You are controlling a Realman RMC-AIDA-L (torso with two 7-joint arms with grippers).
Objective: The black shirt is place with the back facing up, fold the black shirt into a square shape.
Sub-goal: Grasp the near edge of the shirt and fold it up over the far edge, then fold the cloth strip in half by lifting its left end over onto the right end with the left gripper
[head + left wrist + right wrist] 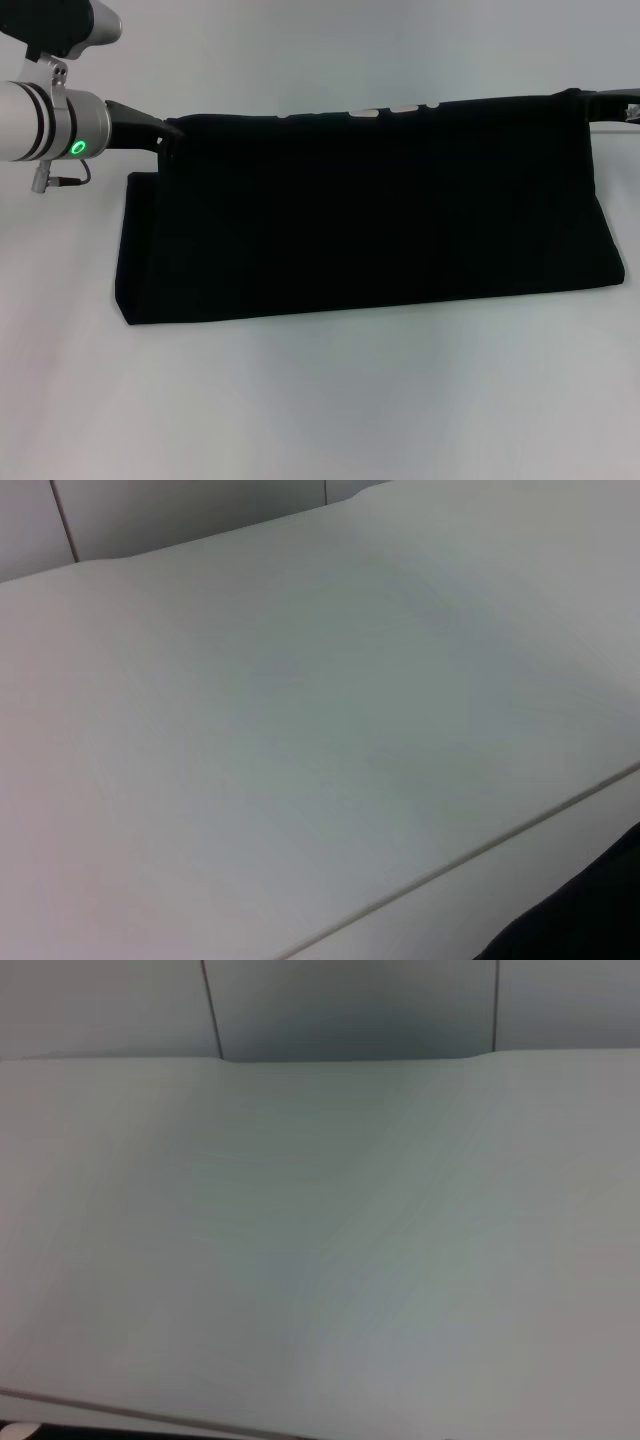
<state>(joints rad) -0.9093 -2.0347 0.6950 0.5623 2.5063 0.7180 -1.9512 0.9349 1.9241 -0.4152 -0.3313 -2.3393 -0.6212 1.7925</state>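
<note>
Black shirt (380,215), long axis left-right, top corners clamped by left hand (172,130), right hand (592,105).

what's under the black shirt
The white table shows all around the shirt. Its far edge hangs lifted between the left pincer and right pincer; whatever lies beneath the draped cloth is covered.

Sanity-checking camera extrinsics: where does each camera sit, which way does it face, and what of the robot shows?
Head view: on the robot's head, looking forward and down at the black shirt on the white table; shows the left gripper and right gripper at the shirt's raised far edge.
Left wrist view: on the left wrist, facing bare table and wall; no fingers show, only dark fabric in one corner.
Right wrist view: on the right wrist, facing bare table and wall; no robot parts show.
Shared: the table appears in all three.
</note>
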